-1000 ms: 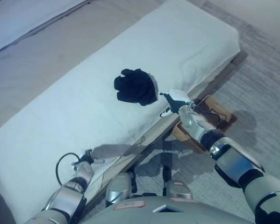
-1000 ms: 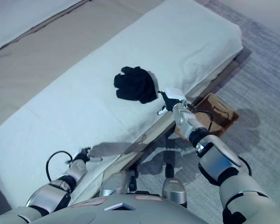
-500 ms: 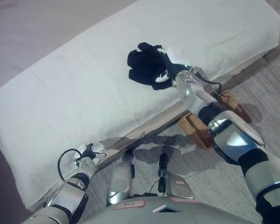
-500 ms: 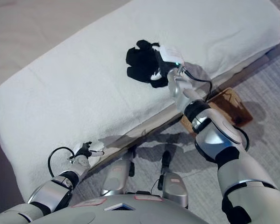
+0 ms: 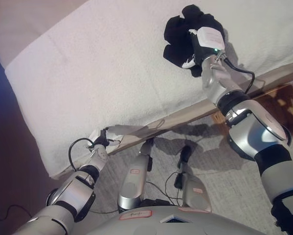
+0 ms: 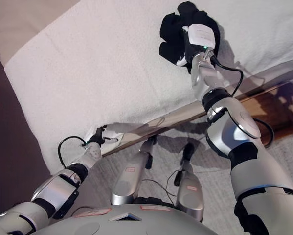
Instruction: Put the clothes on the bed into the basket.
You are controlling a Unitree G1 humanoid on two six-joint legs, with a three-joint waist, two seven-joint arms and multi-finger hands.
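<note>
A crumpled black garment (image 5: 177, 30) lies on the white bed cover (image 5: 102, 63), close to the bed's near edge. My right hand (image 5: 196, 53) reaches in from the right and rests on the garment's right side, its white back against the dark cloth. My left hand (image 5: 102, 143) hangs low at the lower left, by the corner of the cover, open and holding nothing. The brown basket (image 5: 283, 100) stands on the floor at the right, below the bed's edge, partly hidden behind my right arm.
The bed's wooden side rail (image 5: 185, 121) runs along under the cover between me and the garment. Grey carpet (image 5: 219, 161) lies in front of the bed. A dark floor strip (image 5: 14, 161) shows at the left.
The camera has swung, shifting the whole picture. My right hand has gone from the bed's edge down onto the black garment. The left hand has moved a little, still by the cover's corner.
</note>
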